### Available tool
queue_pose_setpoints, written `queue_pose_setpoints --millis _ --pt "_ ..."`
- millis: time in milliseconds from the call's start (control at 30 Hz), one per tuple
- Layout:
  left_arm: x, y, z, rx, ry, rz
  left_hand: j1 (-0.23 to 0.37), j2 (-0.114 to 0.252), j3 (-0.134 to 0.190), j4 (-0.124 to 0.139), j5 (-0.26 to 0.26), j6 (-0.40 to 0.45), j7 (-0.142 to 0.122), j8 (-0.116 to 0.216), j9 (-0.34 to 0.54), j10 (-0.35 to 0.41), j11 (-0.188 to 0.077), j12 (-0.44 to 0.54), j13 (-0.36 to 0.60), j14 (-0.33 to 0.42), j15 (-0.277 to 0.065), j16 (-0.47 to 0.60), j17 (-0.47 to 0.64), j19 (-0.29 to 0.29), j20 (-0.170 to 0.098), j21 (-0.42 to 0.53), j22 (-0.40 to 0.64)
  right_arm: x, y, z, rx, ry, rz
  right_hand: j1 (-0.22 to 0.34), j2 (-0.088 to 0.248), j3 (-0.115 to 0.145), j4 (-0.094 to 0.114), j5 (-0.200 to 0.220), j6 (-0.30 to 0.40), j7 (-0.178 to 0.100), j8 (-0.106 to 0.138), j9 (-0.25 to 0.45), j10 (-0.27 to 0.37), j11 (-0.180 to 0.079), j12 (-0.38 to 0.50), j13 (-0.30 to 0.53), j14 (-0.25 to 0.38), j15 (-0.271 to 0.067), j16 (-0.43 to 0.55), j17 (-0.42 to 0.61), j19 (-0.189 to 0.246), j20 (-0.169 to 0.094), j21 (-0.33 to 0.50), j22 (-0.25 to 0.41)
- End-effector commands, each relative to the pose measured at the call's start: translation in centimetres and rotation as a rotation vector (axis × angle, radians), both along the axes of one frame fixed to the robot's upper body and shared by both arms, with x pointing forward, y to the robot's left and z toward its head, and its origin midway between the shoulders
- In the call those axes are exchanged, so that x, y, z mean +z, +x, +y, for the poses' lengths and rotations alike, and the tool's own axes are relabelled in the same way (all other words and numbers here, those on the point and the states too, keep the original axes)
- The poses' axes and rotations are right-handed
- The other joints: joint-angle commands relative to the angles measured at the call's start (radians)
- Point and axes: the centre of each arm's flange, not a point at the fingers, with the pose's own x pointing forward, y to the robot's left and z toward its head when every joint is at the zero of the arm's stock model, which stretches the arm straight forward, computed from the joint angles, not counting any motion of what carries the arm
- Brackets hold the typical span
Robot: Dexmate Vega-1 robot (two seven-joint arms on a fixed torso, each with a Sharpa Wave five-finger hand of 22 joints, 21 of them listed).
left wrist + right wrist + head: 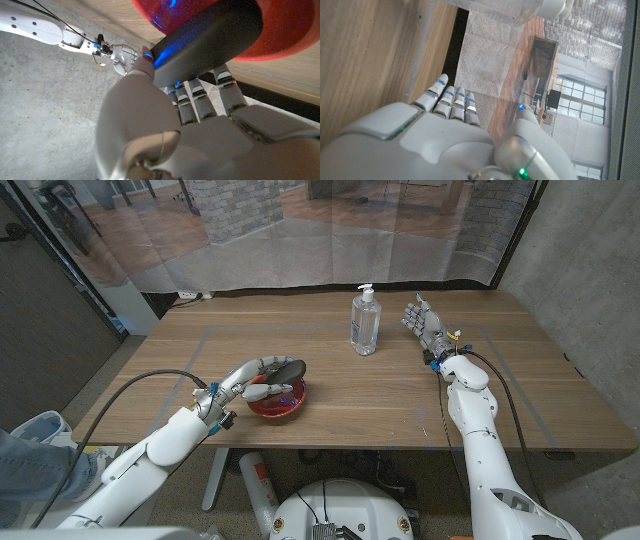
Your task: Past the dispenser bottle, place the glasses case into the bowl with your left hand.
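Note:
A red bowl (281, 408) sits on the wooden table near the front edge, left of centre. My left hand (255, 383) holds the dark glasses case (286, 369) just above the bowl's rim. In the left wrist view the case (210, 42) is gripped between thumb and fingers (192, 100), its far end over the red bowl (280, 35). The clear dispenser bottle (365, 323) stands upright behind and to the right of the bowl. My right hand (424, 323) is raised on the table's right side, fingers apart, holding nothing; the right wrist view shows that hand (450, 130) and the bottle's upper part.
The table's front edge (330, 446) runs just below the bowl. A translucent curtain (300, 230) hangs behind the table. Concrete walls stand at both sides. Bare wood lies between bowl and bottle.

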Motion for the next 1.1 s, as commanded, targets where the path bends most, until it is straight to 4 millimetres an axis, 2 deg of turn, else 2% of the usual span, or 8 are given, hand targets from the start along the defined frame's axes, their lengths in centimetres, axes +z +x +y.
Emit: queue_pose_setpoints --millis 33,467,700,867,1100 --pt "-0.6 0.3 -0.1 0.017 0.007 0.022 0.032 0.041 0.070 0.026 0.006 0.009 -0.003 -0.002 0.006 0.014 -0.018 -0.002 0.005 0.010 -0.008 0.001 0.002 0.055 -0.058 -0.003 0.002 -0.2 0.5 -0.1 0.010 0.003 0.003 0.000 0.008 0.001 -0.002 -0.001 0.010 0.004 0.002 0.004 0.007 -0.001 0.002 0.003 0.007 0.000 -0.001 0.003 0.008 -0.012 -0.002 0.004" --pt "-0.7 0.3 -0.5 0.030 0.036 0.036 0.027 0.037 0.069 0.027 0.005 0.000 -0.008 -0.009 0.005 0.003 -0.010 -0.009 0.004 0.000 0.000 -0.003 0.002 0.044 -0.052 -0.010 0.003 -0.6 0.5 -0.3 0.015 0.015 0.003 0.000 0.009 0.000 -0.002 -0.002 0.010 0.004 0.002 0.004 0.007 -0.001 0.001 0.003 0.007 -0.001 -0.001 0.003 0.008 -0.011 -0.004 0.004" --pt "-0.7 0.4 -1.0 0.034 0.060 0.041 0.014 0.032 0.064 0.032 0.004 -0.017 -0.005 -0.019 0.003 -0.015 -0.009 -0.018 0.003 -0.022 0.014 -0.010 0.002 0.022 -0.038 -0.021 0.003 -0.7 0.5 -0.5 0.016 0.013 0.002 0.000 0.009 -0.001 -0.002 -0.002 0.010 0.003 0.002 0.004 0.006 -0.002 0.001 0.003 0.007 0.000 -0.002 0.003 0.009 -0.012 -0.004 0.004" --pt "-0.6 0.3 -1.2 0.044 0.076 0.039 -0.002 0.025 0.056 0.038 0.002 -0.036 -0.005 -0.029 0.001 -0.042 -0.001 -0.028 0.001 -0.050 0.036 -0.016 0.001 -0.002 -0.023 -0.033 0.004 -0.8 0.6 -0.6 0.016 0.015 0.004 0.000 0.010 -0.001 -0.003 -0.002 0.009 0.003 0.002 0.004 0.006 -0.003 0.001 0.003 0.007 0.001 -0.001 0.003 0.008 -0.012 -0.005 0.004" --pt "-0.4 0.0 -1.2 0.062 0.086 0.015 -0.024 0.016 0.046 0.044 0.002 -0.070 -0.026 -0.046 -0.002 -0.091 -0.016 -0.039 -0.002 -0.108 0.087 -0.025 -0.001 -0.058 0.024 -0.053 0.008 -0.7 0.8 -0.5 0.019 0.012 0.005 0.001 0.010 -0.001 -0.003 -0.002 0.011 0.002 0.003 0.004 0.008 -0.002 0.002 0.003 0.008 0.000 -0.001 0.003 0.009 -0.011 -0.006 0.004"
